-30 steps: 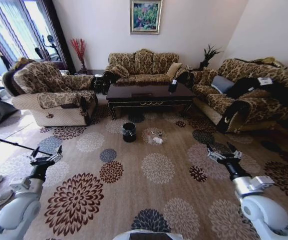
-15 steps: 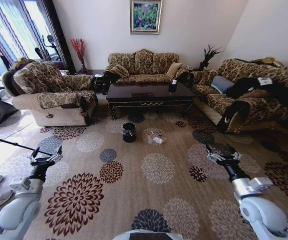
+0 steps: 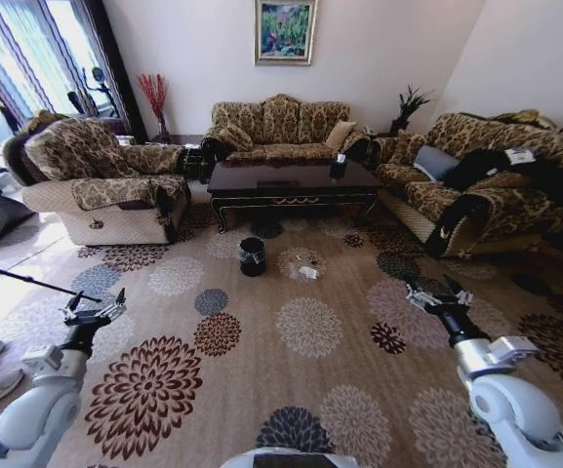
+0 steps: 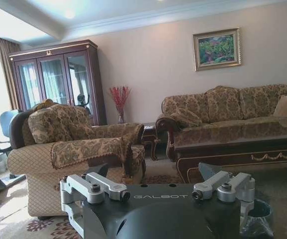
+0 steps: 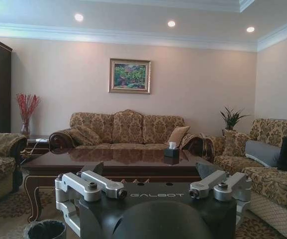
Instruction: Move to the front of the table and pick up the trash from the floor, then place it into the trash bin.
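Gold-brown patterned three-seat sofa stood against far wall, framed floral painting above it. Matching patterned armchair at left; second patterned sofa at right, dark garment draped over it. Vase of red branches in left corner. Dark wood glass-door cabinet behind armchair. Potted green plant in right corner.

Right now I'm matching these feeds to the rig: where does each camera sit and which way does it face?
Head view: high on the robot, looking forward and down over the floor toward the table, trash bin and trash; left gripper and right gripper, both open, show low.
Left wrist view: low on the left arm, facing the armchair, with the left gripper's housing in the foreground.
Right wrist view: low on the right arm, facing the sofa.
Shared: all three show the table, bin and wall painting.
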Controlling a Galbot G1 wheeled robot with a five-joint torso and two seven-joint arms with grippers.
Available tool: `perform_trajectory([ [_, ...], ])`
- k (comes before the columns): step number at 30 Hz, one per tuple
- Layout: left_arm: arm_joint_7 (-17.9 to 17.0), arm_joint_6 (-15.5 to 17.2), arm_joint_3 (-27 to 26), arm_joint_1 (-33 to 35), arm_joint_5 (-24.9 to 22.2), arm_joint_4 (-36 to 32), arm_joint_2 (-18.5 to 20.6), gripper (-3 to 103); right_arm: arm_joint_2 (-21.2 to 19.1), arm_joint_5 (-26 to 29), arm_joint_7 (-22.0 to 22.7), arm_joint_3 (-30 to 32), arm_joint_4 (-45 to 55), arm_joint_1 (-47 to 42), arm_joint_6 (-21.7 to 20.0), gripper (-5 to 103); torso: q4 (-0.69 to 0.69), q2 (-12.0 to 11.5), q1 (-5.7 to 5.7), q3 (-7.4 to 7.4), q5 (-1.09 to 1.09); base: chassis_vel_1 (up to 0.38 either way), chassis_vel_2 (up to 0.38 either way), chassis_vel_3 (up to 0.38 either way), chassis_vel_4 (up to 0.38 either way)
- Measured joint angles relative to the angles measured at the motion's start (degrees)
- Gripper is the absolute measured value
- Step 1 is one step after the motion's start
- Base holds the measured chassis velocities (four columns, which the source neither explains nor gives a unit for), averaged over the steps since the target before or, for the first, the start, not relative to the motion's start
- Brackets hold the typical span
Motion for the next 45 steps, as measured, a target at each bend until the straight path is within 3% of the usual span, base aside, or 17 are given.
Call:
perform_trajectory([
  [9, 0.23, 0.12, 0.02, 0.91, 0.6, -0.96, 0.17, 100, 0.13, -2.48, -0.74, -0.21, -0.16, -1.29, 0.65, 100, 0.0, -2.52, -1.12, -1.39, 0.0, 0.0, 0.0, 0.0, 0.0],
  [19, 1.03, -0.53, 0.22, 1.78, 0.89, -1.99, 0.24, 100, 0.15, -1.53, 1.4, -0.79, -0.73, -2.6, -3.93, 100, 0.0, -5.56, -2.51, -3.05, 0.0, 0.0, 0.0, 0.0, 0.0],
  [45, 4.6, -1.76, 1.44, 4.65, 1.47, -2.98, 0.54, 99, 0.41, -2.88, -0.75, -0.68, 1.06, -3.81, -2.03, 100, 0.0, -12.35, -5.5, -6.83, 0.0, 0.0, 0.0, 0.0, 0.0],
])
